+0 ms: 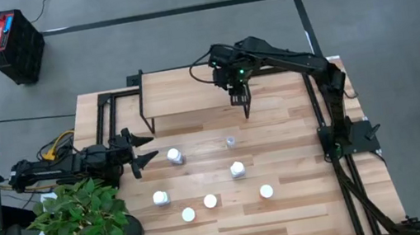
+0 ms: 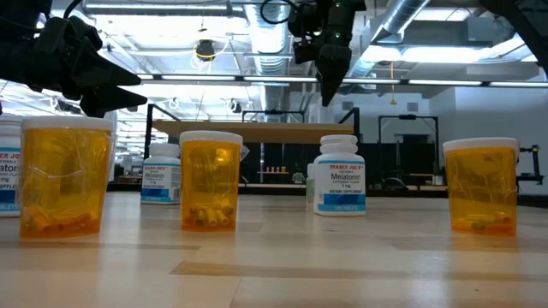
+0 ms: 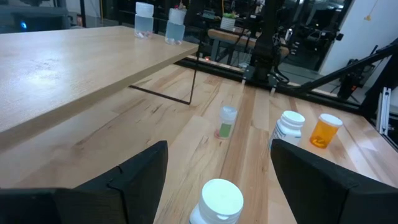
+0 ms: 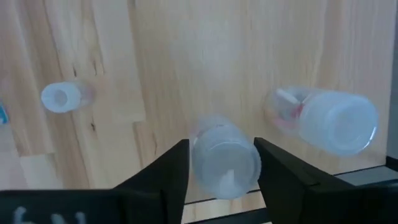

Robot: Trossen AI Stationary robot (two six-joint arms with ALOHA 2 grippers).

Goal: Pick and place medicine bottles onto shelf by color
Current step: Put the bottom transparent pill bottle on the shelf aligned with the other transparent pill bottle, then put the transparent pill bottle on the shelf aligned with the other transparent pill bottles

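Slatted wooden table (image 1: 290,205) carries seven bottles: orange bottles (image 2: 210,180) nearest, white Melatonin bottles (image 2: 340,174) behind; left end effector (image 1: 141,150) spread beside a white bottle (image 1: 174,155); right end effector (image 4: 221,163) partly open above the shelf (image 1: 181,88).

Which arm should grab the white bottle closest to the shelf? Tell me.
Left. Its open pincer sits right beside that white bottle, facing it; the right pincer is up by the shelf, farther off.
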